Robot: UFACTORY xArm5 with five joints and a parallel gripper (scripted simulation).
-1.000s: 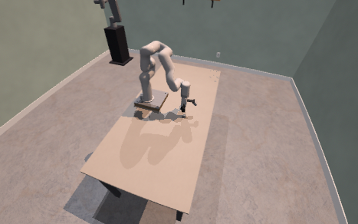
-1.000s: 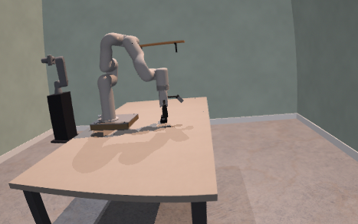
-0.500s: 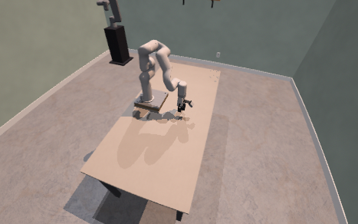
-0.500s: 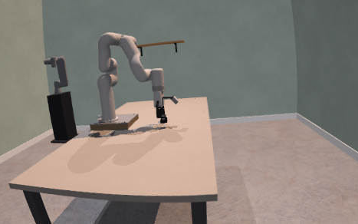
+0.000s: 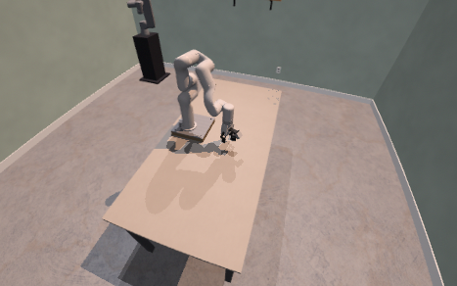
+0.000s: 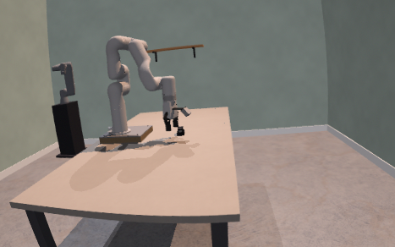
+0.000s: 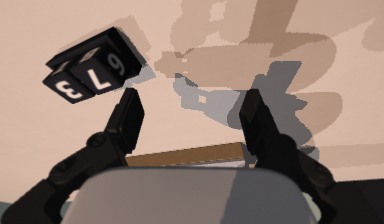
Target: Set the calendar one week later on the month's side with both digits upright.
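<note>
The black calendar tray [image 7: 109, 40] is at the upper left of the wrist view, on the table and slanted in the picture. Two black cubes stand side by side at it. The left cube [image 7: 68, 90] shows a white 3, the right cube [image 7: 97, 79] a white 7, with a dimmer 6 or 9 on its side face. Their side faces towards the top of the picture are seen too steeply to read. The calendar [image 6: 181, 134] is a small dark block in the exterior view. My gripper [image 7: 191, 101] [image 6: 172, 126] is open and empty, above the table beside the calendar, which lies outside the left finger.
The robot's base plate [image 5: 195, 128] [image 6: 126, 136] has a wooden edge that shows below the fingers in the wrist view [image 7: 193, 152]. The arm's shadows fall on the table [image 5: 195, 225] [image 6: 168, 190]. A second arm stands on a black pedestal [image 5: 149, 58] [image 6: 68, 128] off the table.
</note>
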